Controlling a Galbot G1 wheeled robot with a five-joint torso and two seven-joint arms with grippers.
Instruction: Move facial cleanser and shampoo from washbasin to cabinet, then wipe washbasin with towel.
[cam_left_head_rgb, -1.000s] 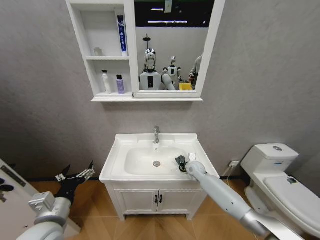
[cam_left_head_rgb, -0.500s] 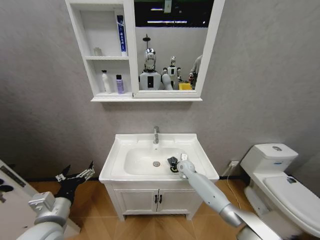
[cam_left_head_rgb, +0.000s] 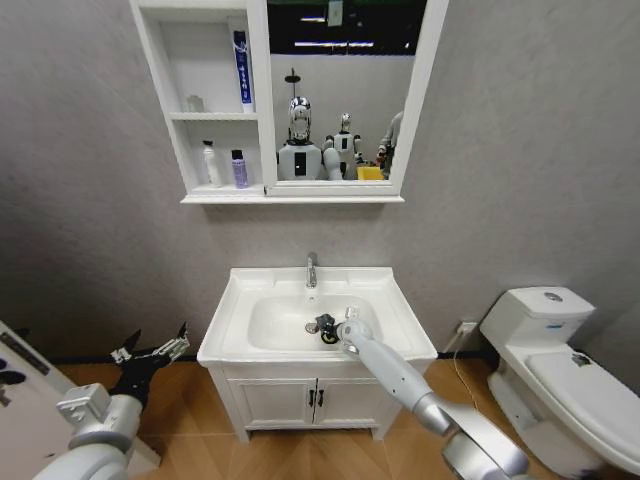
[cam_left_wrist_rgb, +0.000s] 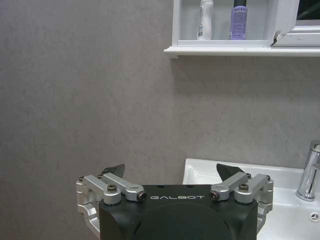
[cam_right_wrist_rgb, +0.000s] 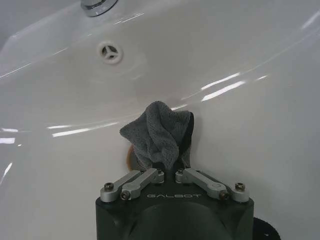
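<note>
The right gripper (cam_right_wrist_rgb: 172, 167) reaches into the bowl of the washbasin (cam_left_head_rgb: 228, 318), its fingers clamped on the bunched dark grey towel (cam_right_wrist_rgb: 159, 136), which presses against the white ceramic just right of the drain (cam_right_wrist_rgb: 109, 51). Holding the cloth pushed out ahead of the fingers lets it rub the surface, so this looks like the wiping step. Two bottles (cam_left_head_rgb: 225, 166) already stand on the cabinet (cam_left_head_rgb: 158, 80) shelf, upper left. The left gripper (cam_left_wrist_rgb: 172, 176) hangs idle, low and left of the basin, its fingers spread apart.
</note>
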